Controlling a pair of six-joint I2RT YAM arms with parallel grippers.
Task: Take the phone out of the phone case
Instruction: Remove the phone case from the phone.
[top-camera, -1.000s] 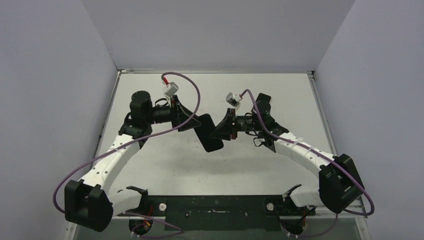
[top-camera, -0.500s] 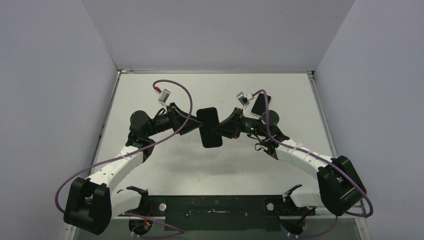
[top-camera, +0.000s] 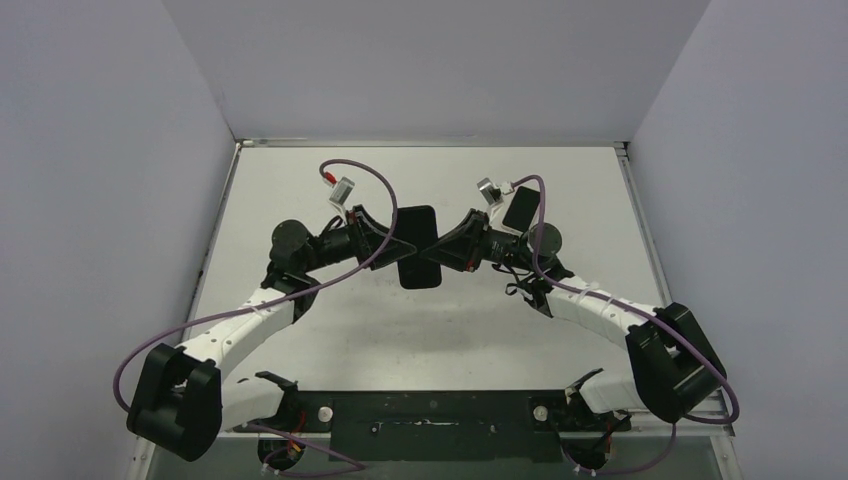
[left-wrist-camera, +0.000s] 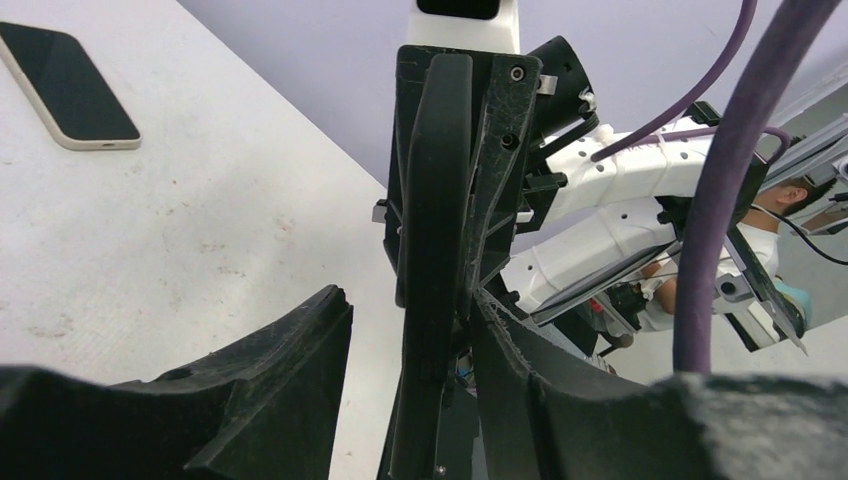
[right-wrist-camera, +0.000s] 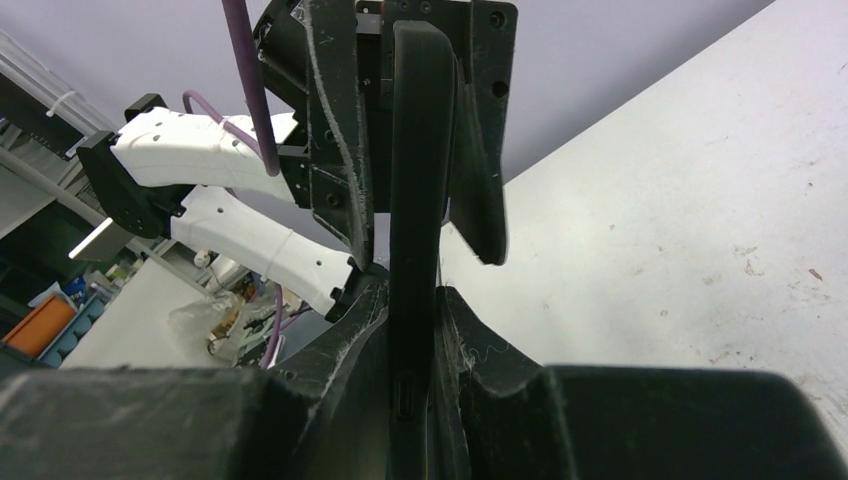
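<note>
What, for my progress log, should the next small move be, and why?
Probably lower the black phone case to the white table and release it: the dark-screened, pale-edged phone already lies there apart, the right gripper clamps the case, the left gripper is closing on it.

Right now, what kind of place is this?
Probably a robotics lab test booth: a left arm and right arm bolted to a white table, plain walls closing three sides, and an orange bin with workshop clutter beyond.
</note>
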